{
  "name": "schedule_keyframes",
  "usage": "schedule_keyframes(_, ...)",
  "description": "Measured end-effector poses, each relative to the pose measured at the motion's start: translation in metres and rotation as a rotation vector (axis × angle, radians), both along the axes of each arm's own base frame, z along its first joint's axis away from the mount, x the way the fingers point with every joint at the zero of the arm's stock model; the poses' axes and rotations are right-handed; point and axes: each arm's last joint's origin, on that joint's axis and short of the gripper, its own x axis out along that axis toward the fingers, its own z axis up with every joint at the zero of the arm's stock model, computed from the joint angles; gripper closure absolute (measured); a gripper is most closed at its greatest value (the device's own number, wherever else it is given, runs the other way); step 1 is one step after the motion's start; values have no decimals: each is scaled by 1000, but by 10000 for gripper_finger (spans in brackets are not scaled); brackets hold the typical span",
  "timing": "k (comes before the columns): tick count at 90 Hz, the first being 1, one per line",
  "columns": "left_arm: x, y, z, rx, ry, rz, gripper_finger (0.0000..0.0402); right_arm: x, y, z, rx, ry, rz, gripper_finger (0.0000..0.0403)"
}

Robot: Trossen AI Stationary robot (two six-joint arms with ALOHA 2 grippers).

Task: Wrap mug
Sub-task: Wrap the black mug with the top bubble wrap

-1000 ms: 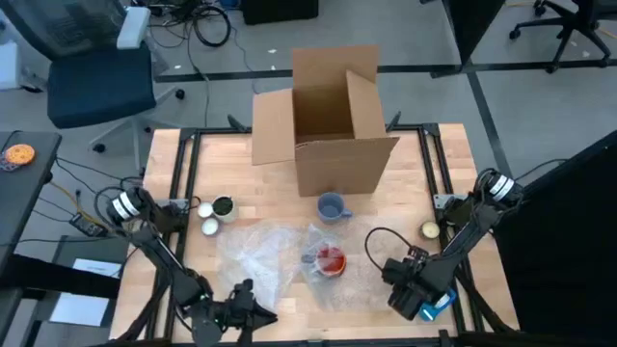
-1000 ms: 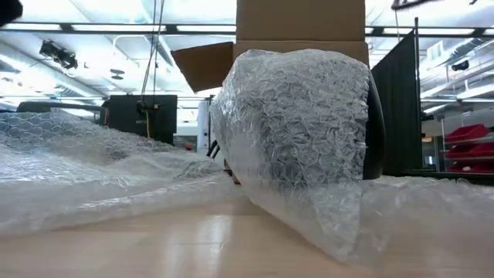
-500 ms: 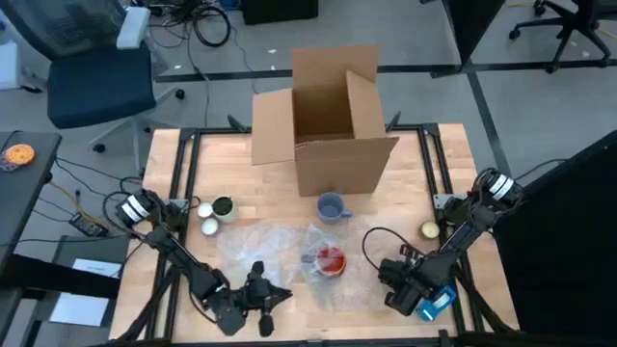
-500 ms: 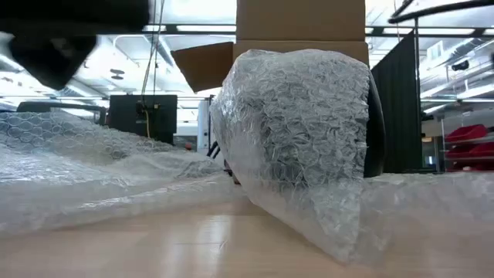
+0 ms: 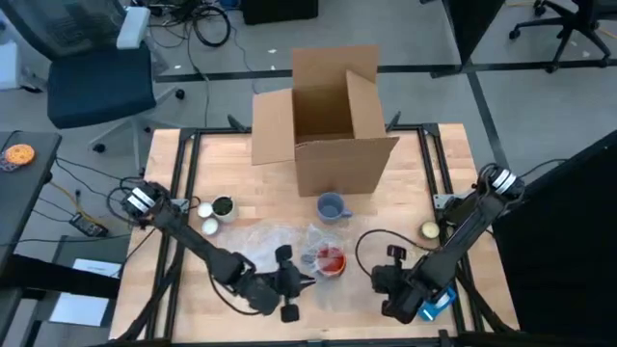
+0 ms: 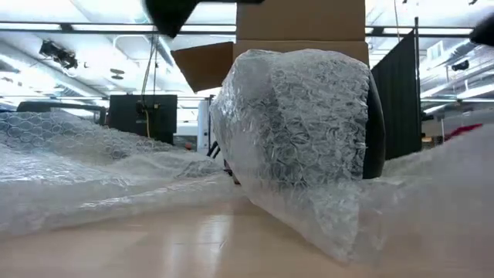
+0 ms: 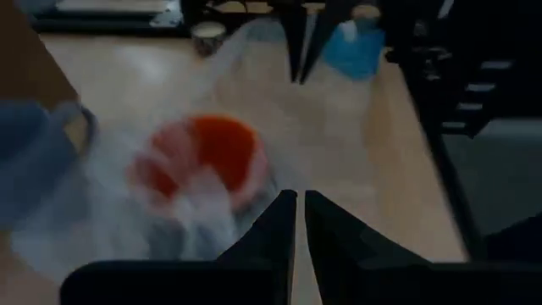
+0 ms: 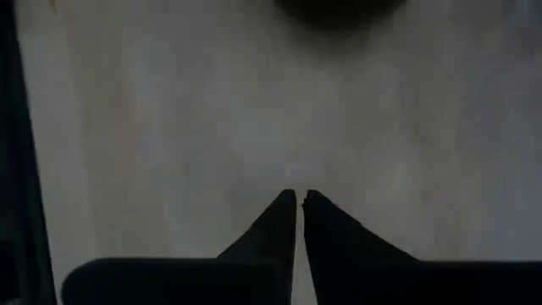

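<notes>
A: Where is the red mug [image 5: 331, 261] sitting?

B: Take the cardboard box [image 5: 333, 116] as the landmark. The red mug lies on the tabletop [image 5: 405, 207] toward the front edge from the box, past a blue mug [image 5: 332, 206] that stands just before the box's front wall. The red mug is on a sheet of bubble wrap [image 5: 265, 251], and in the low view the wrap is drawn over it in a tall hump.

A: And the left claw [image 5: 307, 280]?

B: Farther from the box than the red mug, just beside the mug on its left side. In its wrist view the two fingers [image 7: 279, 222] stand nearly together, a thin slit between them, with nothing between; the red mug shows blurred just beyond the tips.

A: The right claw [image 5: 378, 280]?

B: Also on the far side of the red mug from the box, to the mug's right, low over the wrap's edge. Its fingers [image 8: 278, 222] are pressed almost tip to tip; whether they pinch the wrap I cannot tell.

A: Anything else near the box?

B: Three small round containers [image 5: 214, 216] to its front left, and a small jar [image 5: 429, 230] to its front right.
</notes>
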Motion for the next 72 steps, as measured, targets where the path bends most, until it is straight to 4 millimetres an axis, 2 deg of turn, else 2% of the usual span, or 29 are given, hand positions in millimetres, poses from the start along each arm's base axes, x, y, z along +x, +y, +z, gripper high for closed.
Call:
schedule_keyframes(21,16,27,2,54,101,-22,387,-3,-8,10,-3,-10,-43,403)
schedule_keyframes(35,17,32,5,73,121,-86,387,-16,-12,4,47,159,-147,401)
schedule_keyframes(51,6,33,24,116,108,-145,387,-31,-17,-19,130,383,-233,376)
schedule_keyframes(64,-10,30,36,129,135,-178,387,-41,-24,-45,179,507,-280,327)
schedule_keyframes(72,-19,27,39,124,160,-184,387,-45,-28,-57,186,526,-304,296)
